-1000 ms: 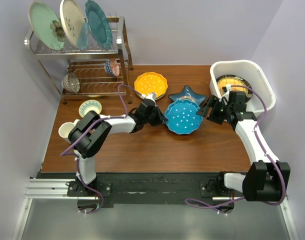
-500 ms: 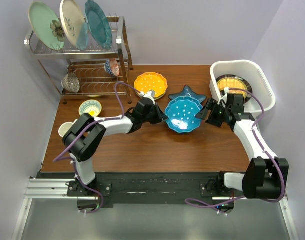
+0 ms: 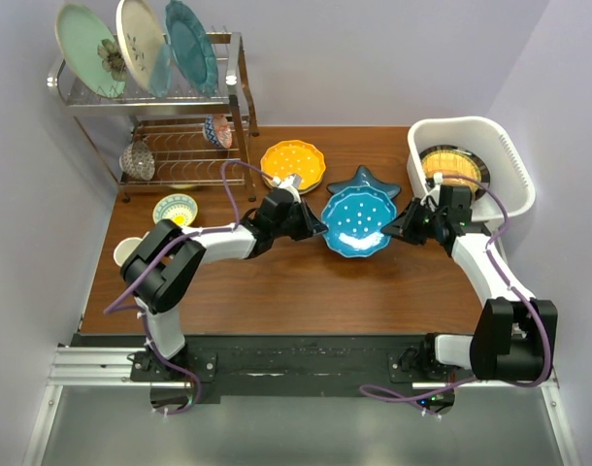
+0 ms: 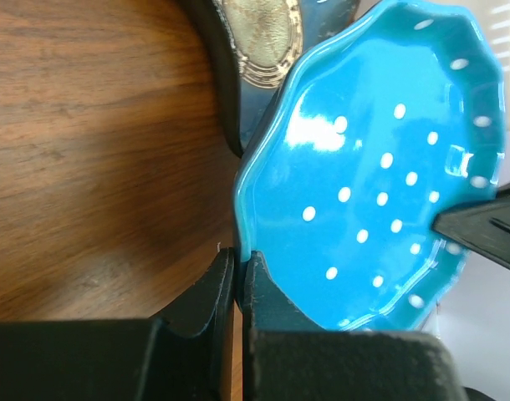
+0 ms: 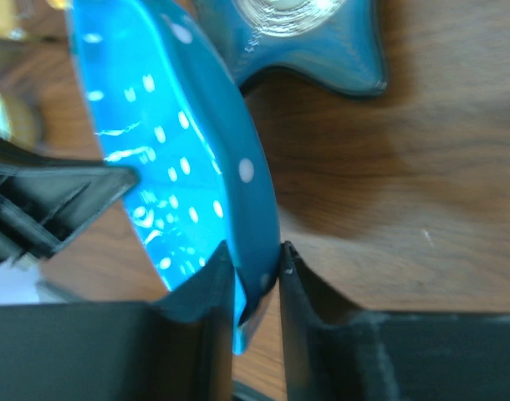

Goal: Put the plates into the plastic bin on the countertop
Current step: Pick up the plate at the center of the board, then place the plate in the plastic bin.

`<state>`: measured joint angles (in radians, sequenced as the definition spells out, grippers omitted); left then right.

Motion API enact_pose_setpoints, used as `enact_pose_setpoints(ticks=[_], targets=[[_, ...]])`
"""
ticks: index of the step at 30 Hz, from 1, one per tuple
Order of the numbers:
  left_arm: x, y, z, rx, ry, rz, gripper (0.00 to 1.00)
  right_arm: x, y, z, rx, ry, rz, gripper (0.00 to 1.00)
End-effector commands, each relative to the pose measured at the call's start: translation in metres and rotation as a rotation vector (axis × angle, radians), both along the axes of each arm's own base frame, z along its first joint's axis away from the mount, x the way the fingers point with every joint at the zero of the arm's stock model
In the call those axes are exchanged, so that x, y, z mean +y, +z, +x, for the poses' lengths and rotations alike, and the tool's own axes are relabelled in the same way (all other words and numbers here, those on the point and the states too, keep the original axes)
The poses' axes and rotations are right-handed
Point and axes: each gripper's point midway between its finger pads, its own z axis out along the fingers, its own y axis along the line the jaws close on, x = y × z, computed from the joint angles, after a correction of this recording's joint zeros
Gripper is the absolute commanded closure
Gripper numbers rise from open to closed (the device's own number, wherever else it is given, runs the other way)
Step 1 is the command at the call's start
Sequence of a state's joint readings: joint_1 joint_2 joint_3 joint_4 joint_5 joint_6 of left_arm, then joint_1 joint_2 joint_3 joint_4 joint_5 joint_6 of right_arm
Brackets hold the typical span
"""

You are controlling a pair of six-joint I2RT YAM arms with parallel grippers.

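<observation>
A bright blue white-dotted plate (image 3: 357,221) hangs tilted above the middle of the table. My left gripper (image 3: 313,224) is shut on its left rim; in the left wrist view that gripper (image 4: 239,255) pinches the plate (image 4: 380,167) edge. My right gripper (image 3: 397,225) is shut on the opposite rim, and the right wrist view shows this gripper (image 5: 255,255) with both fingers against the plate (image 5: 180,125). A dark blue star-shaped plate (image 3: 367,181) lies just behind. A yellow scalloped plate (image 3: 292,165) lies further left. The white plastic bin (image 3: 509,160) at the right holds a yellow plate (image 3: 451,165).
A chrome wire rack (image 3: 180,126) stands at the back left with three large upright plates (image 3: 141,44) on top and a patterned bowl (image 3: 218,129) below. A small bowl (image 3: 176,208) and a cup (image 3: 129,252) sit at the table's left.
My right gripper has moved left to the dotted plate and closed on its right rim. The left gripper has lifted the plate slightly and kept its hold.
</observation>
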<state>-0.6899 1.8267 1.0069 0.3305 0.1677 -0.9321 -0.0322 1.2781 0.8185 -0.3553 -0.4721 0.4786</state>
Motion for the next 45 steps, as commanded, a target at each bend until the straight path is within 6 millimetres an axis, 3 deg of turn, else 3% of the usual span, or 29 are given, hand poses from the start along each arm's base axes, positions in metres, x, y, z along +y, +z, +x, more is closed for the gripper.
enact_pose_setpoints(ticks=[1, 2, 3, 4, 5, 6, 8, 9, 16, 30, 45], targets=[[-0.019, 0.106, 0.01, -0.223, -0.049, -0.246, 1.0, 0.01, 0.008, 0.005, -0.055, 0.035, 0.051, 1.0], [-0.018, 0.107, 0.01, -0.224, -0.047, -0.247, 1.0, 0.01, 0.009, 0.004, -0.061, 0.033, 0.051, 1.0], [-0.016, 0.105, 0.01, -0.224, -0.048, -0.24, 0.91, 0.01, 0.011, 0.004, -0.067, 0.03, 0.049, 1.0], [-0.014, 0.105, 0.011, -0.225, -0.042, -0.237, 0.81, 0.009, 0.014, 0.004, -0.079, 0.023, 0.043, 1.0], [-0.012, 0.104, 0.012, -0.223, -0.036, -0.234, 0.57, 0.008, 0.016, 0.005, -0.085, 0.021, 0.041, 1.0], [-0.009, 0.102, 0.013, -0.219, -0.025, -0.229, 0.44, 0.008, 0.018, 0.004, -0.086, 0.019, 0.04, 1.0], [-0.004, 0.1, 0.015, -0.208, -0.007, -0.21, 0.26, 0.007, 0.02, 0.004, -0.094, 0.017, 0.038, 1.0], [-0.002, 0.102, 0.016, -0.217, 0.004, -0.202, 0.23, 0.007, 0.02, 0.004, -0.097, 0.015, 0.038, 1.0], [0.013, 0.103, 0.019, -0.233, 0.054, -0.132, 0.16, 0.007, 0.025, 0.003, -0.108, 0.007, 0.043, 1.0], [0.068, 0.09, 0.027, -0.234, 0.231, 0.141, 0.11, 0.01, 0.044, 0.002, -0.143, 0.004, 0.069, 1.0], [0.082, 0.064, 0.026, -0.175, 0.275, 0.216, 0.1, 0.011, 0.067, 0.0, -0.176, -0.009, 0.115, 1.0]])
